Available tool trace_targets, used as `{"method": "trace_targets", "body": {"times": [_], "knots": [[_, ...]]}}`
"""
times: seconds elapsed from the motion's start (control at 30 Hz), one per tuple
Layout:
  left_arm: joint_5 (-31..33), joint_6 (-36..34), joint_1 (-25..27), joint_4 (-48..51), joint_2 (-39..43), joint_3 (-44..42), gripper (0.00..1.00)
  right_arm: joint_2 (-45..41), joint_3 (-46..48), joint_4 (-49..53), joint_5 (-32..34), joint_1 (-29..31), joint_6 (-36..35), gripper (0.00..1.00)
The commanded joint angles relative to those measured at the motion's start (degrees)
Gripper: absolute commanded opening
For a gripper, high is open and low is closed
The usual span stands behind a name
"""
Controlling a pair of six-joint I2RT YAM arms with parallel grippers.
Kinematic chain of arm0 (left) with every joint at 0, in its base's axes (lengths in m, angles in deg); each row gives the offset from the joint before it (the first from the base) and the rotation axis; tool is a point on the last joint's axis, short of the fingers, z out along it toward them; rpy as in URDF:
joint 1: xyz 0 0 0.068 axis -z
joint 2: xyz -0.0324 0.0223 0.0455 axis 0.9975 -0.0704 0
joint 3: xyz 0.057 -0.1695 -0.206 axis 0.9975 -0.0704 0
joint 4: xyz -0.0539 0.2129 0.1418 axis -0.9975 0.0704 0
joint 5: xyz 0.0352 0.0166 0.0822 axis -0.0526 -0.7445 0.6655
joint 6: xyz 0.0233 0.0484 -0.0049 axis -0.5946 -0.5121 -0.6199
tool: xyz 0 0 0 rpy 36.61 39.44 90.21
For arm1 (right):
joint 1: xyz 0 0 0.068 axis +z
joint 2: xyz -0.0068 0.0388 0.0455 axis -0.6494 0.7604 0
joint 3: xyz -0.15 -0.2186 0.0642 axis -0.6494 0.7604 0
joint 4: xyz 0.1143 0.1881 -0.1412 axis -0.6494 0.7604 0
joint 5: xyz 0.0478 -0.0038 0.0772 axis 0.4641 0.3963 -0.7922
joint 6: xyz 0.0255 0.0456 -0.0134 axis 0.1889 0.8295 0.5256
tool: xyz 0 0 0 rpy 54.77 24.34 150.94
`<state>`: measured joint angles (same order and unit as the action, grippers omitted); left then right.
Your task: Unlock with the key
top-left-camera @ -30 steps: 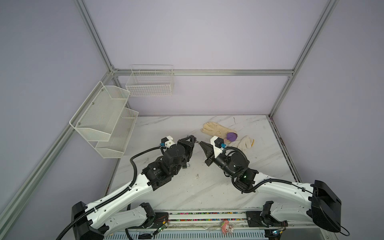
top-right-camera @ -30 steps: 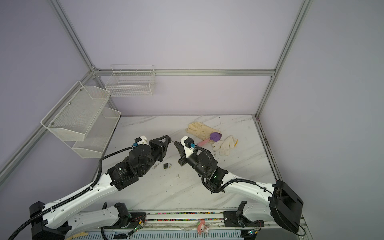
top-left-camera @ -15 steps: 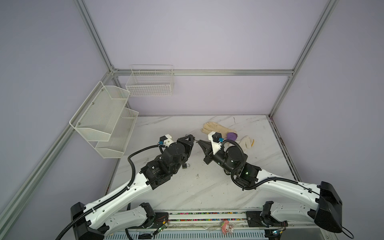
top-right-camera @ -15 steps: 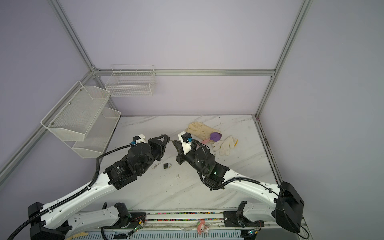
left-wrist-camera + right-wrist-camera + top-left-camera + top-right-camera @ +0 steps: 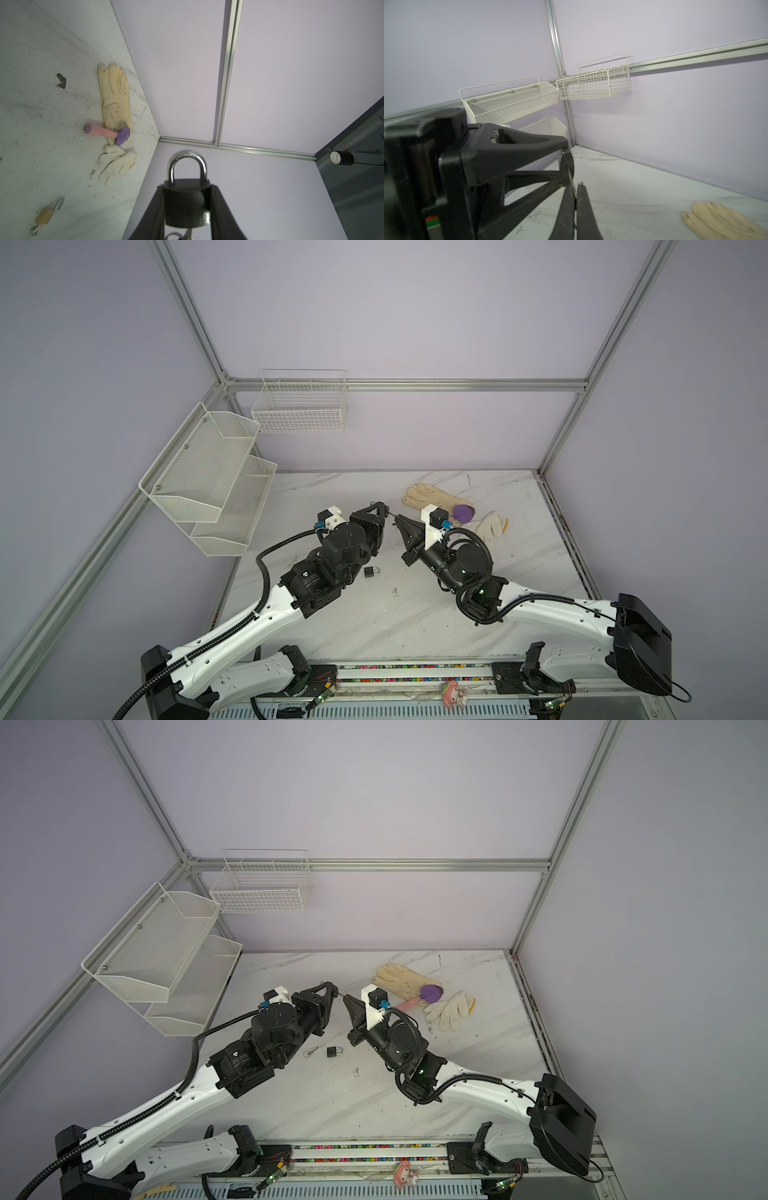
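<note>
— How's the light on your feed?
— Soft and even for me. Only faint shadows on the surface (image 5: 415,626), and the wire basket (image 5: 593,85) throws a thin one on the wall.
— Sharpness?
— My top views bow at the edges. Up close, the padlock (image 5: 185,203) and key (image 5: 571,180) go soft; the shackle glints.

The left arm (image 5: 249,622) and the right arm (image 5: 552,610) both reach in from the front and bend toward each other in the middle. The left gripper (image 5: 379,506) is lifted up, with its two fingers squeezing the sides of a black lock (image 5: 185,199). The right gripper (image 5: 397,517) points at it, nearly tip to tip. It is pinched tight on a thin key (image 5: 570,176).
</note>
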<state>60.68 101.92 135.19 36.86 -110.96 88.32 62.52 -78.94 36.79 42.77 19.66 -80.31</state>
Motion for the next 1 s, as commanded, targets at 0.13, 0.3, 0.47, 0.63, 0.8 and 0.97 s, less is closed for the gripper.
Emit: {"method": "trace_targets", "body": {"times": [0.13,0.3,0.47,0.63,0.8,0.97], "knots": [[-17.03,-4.96,3.77,2.58,-0.49,4.41,0.00,2.41,-5.15,5.35,-10.71,2.68,-2.79,0.00],[-15.50,-10.45,3.76,7.48,-0.37,5.71,0.00,-1.94,-5.46,10.19,-7.20,2.60,-6.16,0.00],[-13.60,-14.15,3.80,10.38,-0.72,6.34,0.00,-4.23,-7.89,16.47,-8.50,2.49,-2.86,0.00],[-15.95,-10.96,3.77,5.11,-0.67,4.17,0.00,-2.71,-8.90,17.39,-13.23,2.87,3.26,0.00],[-18.13,-8.24,4.47,-0.30,-1.68,2.38,0.00,-1.01,-7.32,12.25,-7.83,5.48,1.60,0.00],[-13.47,-8.12,3.59,2.39,1.92,0.17,0.00,-5.35,-5.76,13.34,-6.37,5.49,1.00,0.00]]}}
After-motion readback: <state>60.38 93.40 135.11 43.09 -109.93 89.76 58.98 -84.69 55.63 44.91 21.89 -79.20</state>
